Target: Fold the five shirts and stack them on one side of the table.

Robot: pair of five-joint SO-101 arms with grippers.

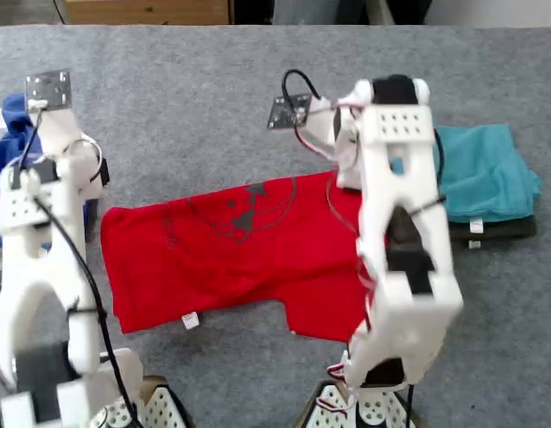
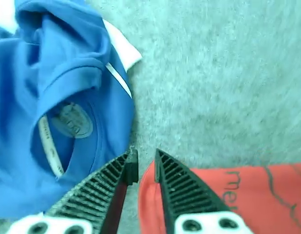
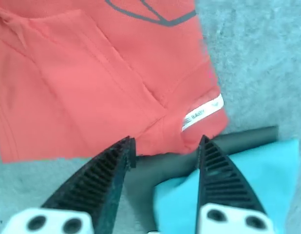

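Poises left gripper (image 2: pixel 144 162), barely parted and empty, at left edge of red shirt (image 1: pixel 231 254), mid-frame, likely for a pinch; hangs right gripper (image 3: pixel 167 144), part open, empty, over its right edge beside teal shirt (image 1: pixel 485 174).

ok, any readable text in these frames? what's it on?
Nothing reads whole.
red shirt chest print: lettering cut off, blurred.
Its white tag: too small.
blue shirt neck label: blurred.
tags on the folded stack: too small.
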